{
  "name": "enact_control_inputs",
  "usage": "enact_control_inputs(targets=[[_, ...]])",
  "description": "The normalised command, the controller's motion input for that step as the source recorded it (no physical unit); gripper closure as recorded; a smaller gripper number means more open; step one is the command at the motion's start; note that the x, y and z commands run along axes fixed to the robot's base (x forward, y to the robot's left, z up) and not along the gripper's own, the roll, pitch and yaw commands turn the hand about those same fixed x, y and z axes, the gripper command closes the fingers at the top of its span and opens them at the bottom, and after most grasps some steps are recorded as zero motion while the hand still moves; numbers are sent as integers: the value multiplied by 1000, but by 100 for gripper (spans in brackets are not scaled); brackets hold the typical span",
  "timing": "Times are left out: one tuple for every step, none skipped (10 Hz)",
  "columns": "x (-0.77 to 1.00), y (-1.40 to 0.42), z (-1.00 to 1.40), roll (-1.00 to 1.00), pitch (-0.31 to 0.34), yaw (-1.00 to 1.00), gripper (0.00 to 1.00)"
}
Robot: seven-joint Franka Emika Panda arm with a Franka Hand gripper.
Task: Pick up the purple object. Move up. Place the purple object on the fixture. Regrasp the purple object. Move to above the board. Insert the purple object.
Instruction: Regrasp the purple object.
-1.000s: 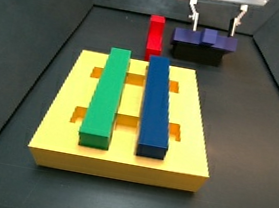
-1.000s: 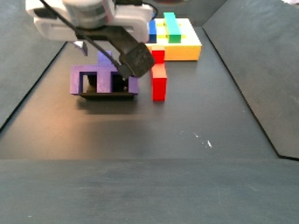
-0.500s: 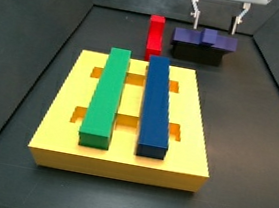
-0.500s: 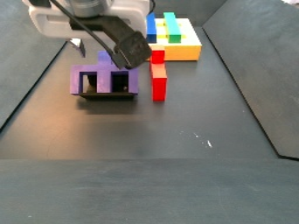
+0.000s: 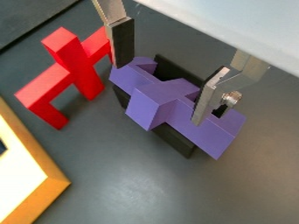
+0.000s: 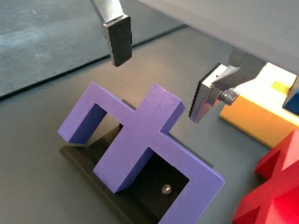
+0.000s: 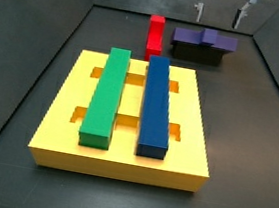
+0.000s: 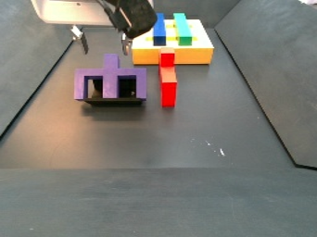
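The purple object [image 8: 111, 83] lies on the low black fixture [image 8: 114, 103], its stem pointing up. Both side views show it so, with purple object [image 7: 202, 37] on fixture [image 7: 199, 54]. My gripper [image 8: 102, 42] hangs open well above it, holding nothing, and gripper [image 7: 218, 6] shows only at the frame's edge. In both wrist views the fingers straddle the stem from above without touching: gripper [image 5: 163, 94] over purple object [image 5: 158, 103], gripper [image 6: 159, 87] over purple object [image 6: 140, 140]. The yellow board [image 7: 58, 122] lies in front.
A red cross-shaped block [image 7: 155, 35] stands beside the fixture, between it and the board. A green bar [image 7: 105, 95] and a long blue bar [image 7: 158, 104] sit in the board's slots. Dark walls enclose the floor on all sides.
My gripper has risen straight up away from the purple object, staying open. The purple object remains on the fixture.
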Motion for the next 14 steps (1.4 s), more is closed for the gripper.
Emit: enact_control_inputs(targets=[[0,-174,0,1000,0,0,0],[0,-183,0,1000,0,6,0],[0,-174,0,1000,0,6,0],[0,-163,0,1000,0,20,0],[0,-169,0,1000,0,54,0],[0,-183,0,1000,0,71,0],[0,-194,0,1000,0,100,0],[0,-203,-69,1000,-20,111,0],[0,-174,-114,1000,-49,123,0],[0,-151,-137,1000,-57,137,0],[0,-129,-137,1000,-57,149,0],[0,-114,-146,1000,-40,143,0],[0,-111,-149,1000,-37,134,0],[0,-91,-143,1000,-14,143,0]])
